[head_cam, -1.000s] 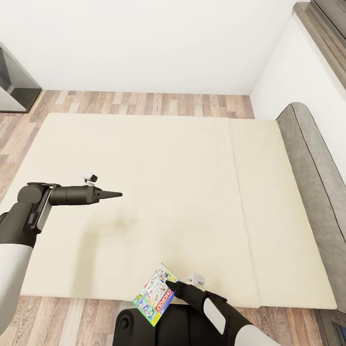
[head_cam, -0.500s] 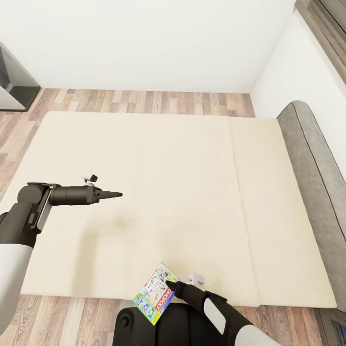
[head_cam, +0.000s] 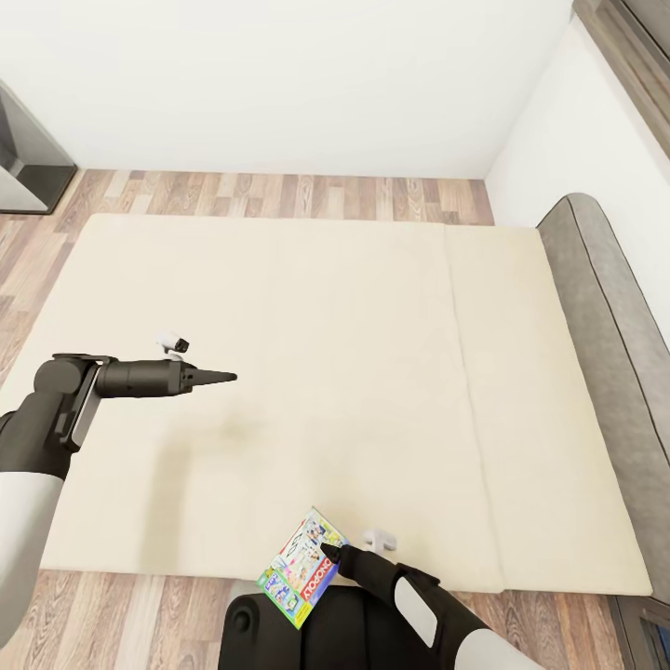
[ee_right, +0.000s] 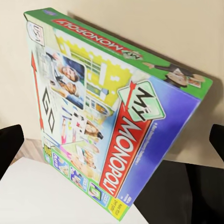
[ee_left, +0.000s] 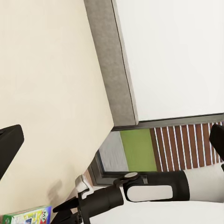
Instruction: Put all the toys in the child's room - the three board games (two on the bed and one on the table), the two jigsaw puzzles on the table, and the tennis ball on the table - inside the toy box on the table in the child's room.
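Note:
A board game [head_cam: 300, 569], a flat green and blue box with a red band, lies tilted over the bed's front edge and my base. My right gripper [head_cam: 326, 549] is open over it. In the right wrist view the box [ee_right: 107, 116] sits between widely spread black fingers [ee_right: 9, 142]. My left gripper [head_cam: 228, 377] hovers open over the bare beige mattress of the bed [head_cam: 372, 307], with nothing between its fingers [ee_left: 9, 144]. In the left wrist view, a corner of the box [ee_left: 28, 217] lies beside my right arm [ee_left: 154, 189]. The table, the toy box, the puzzles and the ball are out of view.
A low grey headboard [head_cam: 605, 298] runs along the bed's right side against a white wall. Wood-plank floor [head_cam: 279, 195] lies beyond the bed and along its front edge. A dark grey piece of furniture [head_cam: 23, 149] stands at the far left. My base [head_cam: 307, 633] is at the bed's front.
The view has shifted very slightly. Both arms keep the same places relative to me, but the board game has shifted very slightly along with the bed.

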Available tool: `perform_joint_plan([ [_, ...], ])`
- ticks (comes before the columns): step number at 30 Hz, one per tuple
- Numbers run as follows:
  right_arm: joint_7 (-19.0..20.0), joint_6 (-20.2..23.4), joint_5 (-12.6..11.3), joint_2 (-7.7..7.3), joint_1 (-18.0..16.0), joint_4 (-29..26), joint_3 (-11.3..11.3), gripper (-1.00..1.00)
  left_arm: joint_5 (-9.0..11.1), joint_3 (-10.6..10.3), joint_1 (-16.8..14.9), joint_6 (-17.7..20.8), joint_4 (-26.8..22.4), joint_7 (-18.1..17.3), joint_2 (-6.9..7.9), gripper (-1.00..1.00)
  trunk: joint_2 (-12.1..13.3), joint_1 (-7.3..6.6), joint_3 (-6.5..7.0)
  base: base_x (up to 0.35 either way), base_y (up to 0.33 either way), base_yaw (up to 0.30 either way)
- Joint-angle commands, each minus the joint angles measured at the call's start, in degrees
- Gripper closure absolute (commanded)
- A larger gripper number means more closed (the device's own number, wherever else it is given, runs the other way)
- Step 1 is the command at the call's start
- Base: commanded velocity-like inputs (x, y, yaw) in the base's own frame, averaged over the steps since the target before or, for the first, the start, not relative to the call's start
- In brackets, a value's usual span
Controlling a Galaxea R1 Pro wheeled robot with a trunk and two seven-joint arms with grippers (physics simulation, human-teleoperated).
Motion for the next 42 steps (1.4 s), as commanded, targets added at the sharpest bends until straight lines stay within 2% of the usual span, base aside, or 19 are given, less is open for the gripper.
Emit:
perform_joint_plan([
  [1,0.0,0.2,-0.5,-0.01,0.0,0.0,0.2,-1.0,0.0,0.0,0.0,0.6,0.0,-0.2,0.03,-1.0,-0.1,0.03,-0.06,0.0,0.0,0.0],
  [42,0.1,0.3,-0.5,-0.05,0.0,0.0,0.2,-1.0,0.0,0.0,0.0,0.6,0.0,-0.2,0.03,-1.0,-0.1,0.03,-0.92,0.0,0.0,0.0],
])
